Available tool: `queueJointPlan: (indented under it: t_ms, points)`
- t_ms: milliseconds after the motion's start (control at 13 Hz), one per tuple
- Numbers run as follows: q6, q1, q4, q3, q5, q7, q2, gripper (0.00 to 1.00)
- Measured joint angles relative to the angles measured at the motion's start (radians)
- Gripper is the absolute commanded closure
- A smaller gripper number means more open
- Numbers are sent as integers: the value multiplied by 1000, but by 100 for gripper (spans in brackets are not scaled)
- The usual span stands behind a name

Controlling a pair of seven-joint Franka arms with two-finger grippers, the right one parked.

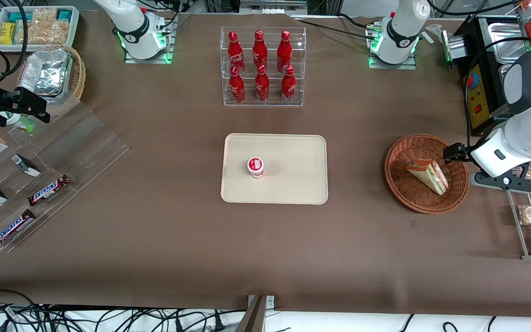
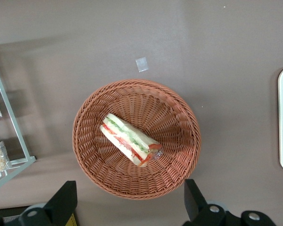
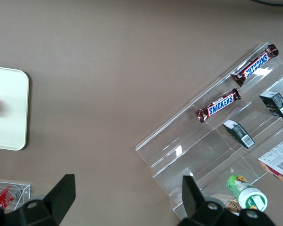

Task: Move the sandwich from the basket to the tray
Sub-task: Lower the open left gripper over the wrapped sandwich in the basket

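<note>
Wicker basket (image 2: 137, 139) cradles the wrapped sandwich (image 2: 130, 140) lying diagonally, while the claw (image 2: 132, 202) hovers above its rim, spread wide, seemingly to straddle it, the tray (image 1: 274, 168) waiting mid-table.

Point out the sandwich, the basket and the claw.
sandwich (image 2: 130, 140), left wrist view, on its filling edge.
basket (image 1: 401, 186), front view, on its bare woven wall.
claw (image 2: 129, 202), left wrist view, midway between its open fingertips, above the basket.
</note>
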Motion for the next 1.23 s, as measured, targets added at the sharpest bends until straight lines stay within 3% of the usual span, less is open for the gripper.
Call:
queueJointPlan:
  t_ms: [385,769,1000,1231]
  points:
    - [-33,7,21,14,0,-46,2,0]
    - [-55,45,16,22,-1,-414,104,0]
    - [51,63,-33,22,-1,-637,146,0]
    - [237,66,-178,21,-1,-811,151,0]
